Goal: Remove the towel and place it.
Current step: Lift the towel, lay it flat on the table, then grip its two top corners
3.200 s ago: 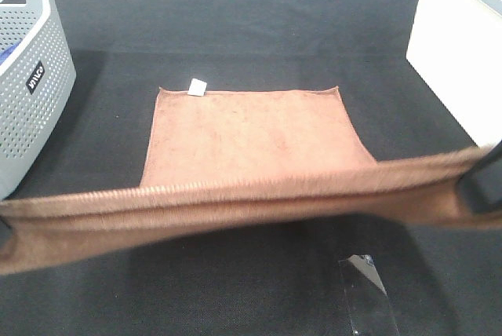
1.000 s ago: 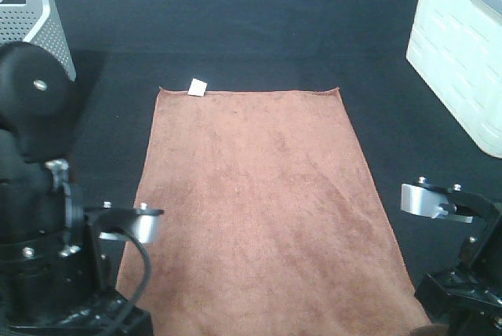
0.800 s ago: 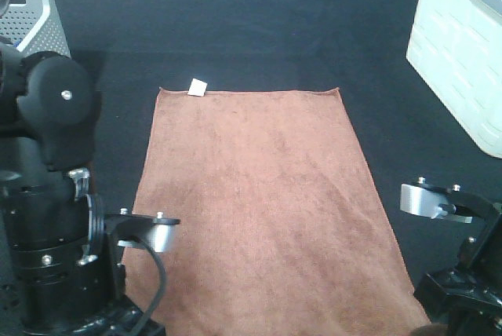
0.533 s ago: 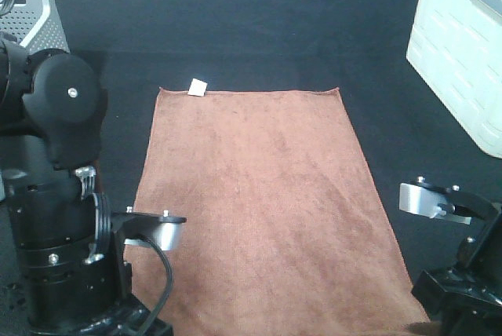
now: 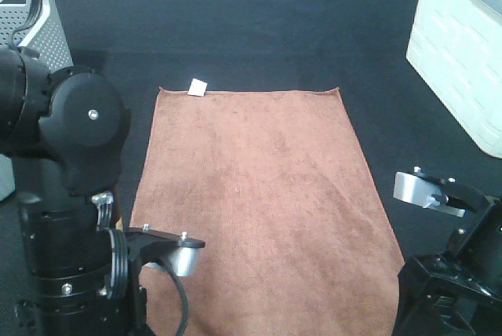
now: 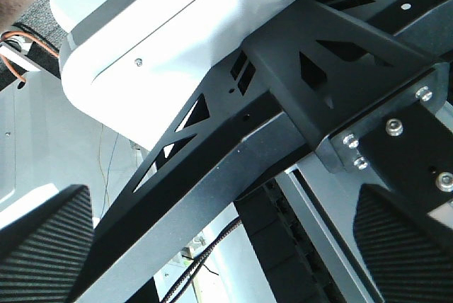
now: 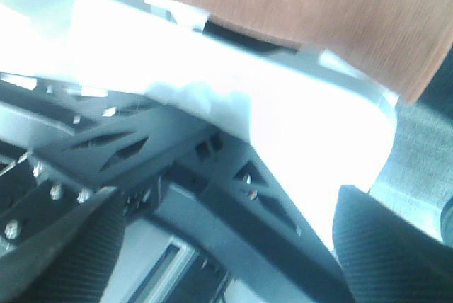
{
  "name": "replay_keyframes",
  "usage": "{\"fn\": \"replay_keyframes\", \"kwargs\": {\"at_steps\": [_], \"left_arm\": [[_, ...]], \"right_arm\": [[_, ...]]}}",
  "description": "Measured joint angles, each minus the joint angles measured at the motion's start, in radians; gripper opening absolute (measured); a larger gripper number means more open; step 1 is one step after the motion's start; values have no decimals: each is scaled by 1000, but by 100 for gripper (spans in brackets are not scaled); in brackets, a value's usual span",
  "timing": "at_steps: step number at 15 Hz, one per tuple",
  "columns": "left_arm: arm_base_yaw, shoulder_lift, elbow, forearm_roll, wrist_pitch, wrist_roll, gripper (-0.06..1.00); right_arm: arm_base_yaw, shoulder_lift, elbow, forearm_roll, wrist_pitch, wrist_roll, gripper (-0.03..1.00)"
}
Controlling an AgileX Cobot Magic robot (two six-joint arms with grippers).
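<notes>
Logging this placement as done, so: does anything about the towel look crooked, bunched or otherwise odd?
Nothing stands out. The towel lies flat and smooth on the black table, white tag at its far left corner. The left arm and right arm hide its near corners.

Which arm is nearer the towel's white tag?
Left. The left arm stands beside the brown plush towel, on the side of its small white tag; the right arm is at the diagonally opposite corner.

1. High view: even, soft light, sharp enough to show the towel point(image 5: 259, 187) pile; the white box point(image 5: 459, 61) at upper right is slightly overexposed.
2. Left wrist view: bright, crisp.
3. Right wrist view: blurred, glare washing out pale parts.
</notes>
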Motion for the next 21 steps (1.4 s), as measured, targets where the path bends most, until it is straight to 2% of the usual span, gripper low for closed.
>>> {"fn": "replay_keyframes", "kwargs": {"at_steps": [2, 4, 7, 10, 12, 18, 21], "left_arm": [[1, 0, -53, 20, 7, 8, 93], [7, 0, -158, 109, 3, 14, 93], [109, 5, -328, 195, -11, 14, 93], [269, 5, -470, 235, -16, 14, 93], [342, 2, -533, 243, -18, 14, 93], [446, 36, -603, 278, -66, 10, 93], [540, 182, -757, 288, -67, 17, 94]], "right_arm": [[0, 0, -41, -33, -6, 5, 77], [-1, 0, -150, -124, -37, 56, 77], [-12, 19, -373, -219, -30, 119, 77], [-120, 96, -578, -215, 5, 123, 77], [-173, 123, -666, -228, 7, 124, 77], [-179, 192, -769, -202, -13, 147, 77], [-179, 408, -983, -202, -13, 113, 77]]}}
